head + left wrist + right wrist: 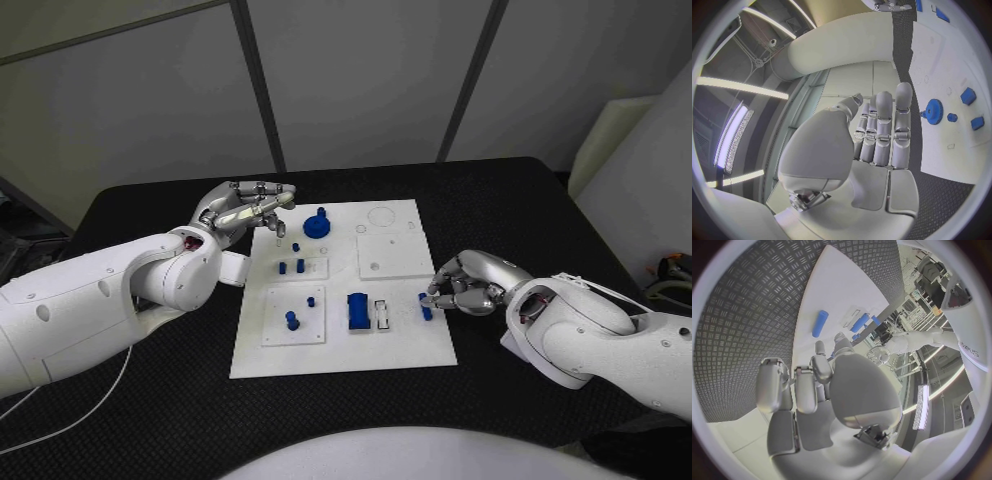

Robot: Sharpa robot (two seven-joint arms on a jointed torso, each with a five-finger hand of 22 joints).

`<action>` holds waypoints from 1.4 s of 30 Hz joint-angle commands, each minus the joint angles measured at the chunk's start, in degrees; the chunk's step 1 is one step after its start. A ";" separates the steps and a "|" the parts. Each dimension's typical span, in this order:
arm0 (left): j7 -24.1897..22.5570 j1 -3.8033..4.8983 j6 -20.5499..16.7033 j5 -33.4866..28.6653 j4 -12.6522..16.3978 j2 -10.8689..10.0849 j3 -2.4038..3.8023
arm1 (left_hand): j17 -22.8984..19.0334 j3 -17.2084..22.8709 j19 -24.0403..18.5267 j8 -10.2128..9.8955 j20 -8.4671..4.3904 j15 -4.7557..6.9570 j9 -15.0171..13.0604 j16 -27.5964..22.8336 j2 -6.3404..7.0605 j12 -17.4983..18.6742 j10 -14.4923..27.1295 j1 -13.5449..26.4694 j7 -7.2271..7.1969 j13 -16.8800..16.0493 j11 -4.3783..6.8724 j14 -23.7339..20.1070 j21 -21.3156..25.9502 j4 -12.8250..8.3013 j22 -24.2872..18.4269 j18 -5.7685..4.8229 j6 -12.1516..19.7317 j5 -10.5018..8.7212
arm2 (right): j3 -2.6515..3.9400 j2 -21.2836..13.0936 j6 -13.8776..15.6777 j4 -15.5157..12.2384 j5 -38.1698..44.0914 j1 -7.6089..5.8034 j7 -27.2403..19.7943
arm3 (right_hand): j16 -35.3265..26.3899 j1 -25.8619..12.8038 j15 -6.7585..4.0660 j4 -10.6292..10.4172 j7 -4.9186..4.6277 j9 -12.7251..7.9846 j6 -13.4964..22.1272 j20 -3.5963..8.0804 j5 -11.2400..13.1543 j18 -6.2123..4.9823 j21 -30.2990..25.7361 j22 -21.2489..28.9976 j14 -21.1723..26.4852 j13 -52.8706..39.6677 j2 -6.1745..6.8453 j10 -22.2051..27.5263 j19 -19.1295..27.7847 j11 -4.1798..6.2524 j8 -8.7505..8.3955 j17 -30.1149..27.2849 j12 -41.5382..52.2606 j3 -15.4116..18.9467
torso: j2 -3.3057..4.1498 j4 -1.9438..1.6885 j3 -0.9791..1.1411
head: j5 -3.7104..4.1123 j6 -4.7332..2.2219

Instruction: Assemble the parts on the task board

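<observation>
Nearest the robot, the task board [418, 350] lies flat in the middle of the black table [159, 400], and on its near half stand a blue block [358, 312] beside a small white slot piece [382, 314], with a short blue peg [291, 321] on a raised white tile to their left. At the board's right edge the right hand [464, 285] is curled in, its fingertips [433, 296] still clear of a small blue part [426, 306] that lies flat near the edge; the head view suggests a pinch, yet the part is not held. The risk here, as I judge it, is a shallow grip: if only the tips catch it, the part may tip or slip off the board's edge when lifted. The right wrist view shows that part as a blue cylinder [819, 323] lying on the board beyond the fingers. Farther off, the left hand [248, 212] hovers at the board's far-left corner, fingers straight and together, holding nothing. The left wrist view shows the toothed blue gear [932, 111] just beyond those fingertips, which the head view renders as a plain blue knob; a careless reach could knock it.
</observation>
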State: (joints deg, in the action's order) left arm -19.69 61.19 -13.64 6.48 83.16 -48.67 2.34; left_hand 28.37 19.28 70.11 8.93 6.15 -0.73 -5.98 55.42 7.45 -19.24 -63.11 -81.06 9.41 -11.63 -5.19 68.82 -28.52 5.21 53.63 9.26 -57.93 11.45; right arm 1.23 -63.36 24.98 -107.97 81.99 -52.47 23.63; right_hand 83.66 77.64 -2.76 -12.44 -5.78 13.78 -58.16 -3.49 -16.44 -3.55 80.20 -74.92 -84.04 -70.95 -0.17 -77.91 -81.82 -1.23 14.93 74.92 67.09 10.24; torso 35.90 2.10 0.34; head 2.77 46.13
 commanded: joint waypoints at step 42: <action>-0.38 -0.17 0.63 -0.11 0.45 -0.48 0.04 | -0.10 -0.27 -0.36 0.35 0.05 0.09 0.07 0.08 -0.50 -0.40 0.58 -0.07 0.09 -0.10 0.09 -0.51 0.40 -0.07 -0.10 1.16 0.34 0.01 | -0.04 5.82 -14.22 3.40 12.78 0.44 9.00 | -0.56 5.36 -0.49 1.39 0.50 0.72 -2.09 0.35 4.00 0.11 -0.84 -1.02 -3.53 0.36 0.80 0.23 0.14 0.54 -0.60 2.74 -1.19 0.81 | 0.06 -0.16 -0.11 | -0.35 1.11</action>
State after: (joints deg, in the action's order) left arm -19.70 60.96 -13.58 6.48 83.43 -49.12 2.34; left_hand 28.32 19.28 70.11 8.93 6.15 -0.51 -6.00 55.42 7.45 -19.46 -62.89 -81.06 9.40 -11.68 -4.97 68.60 -28.52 5.22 53.58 9.26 -57.93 11.45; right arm 1.63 -57.65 16.10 -104.95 91.01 -52.46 31.33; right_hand 83.19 82.17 -2.77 -11.51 -4.94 14.63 -60.17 -3.49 -13.40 -3.55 79.47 -74.91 -84.04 -70.61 1.01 -77.88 -81.82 -0.81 14.53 74.90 66.04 11.24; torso 35.93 2.00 0.22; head 2.43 47.16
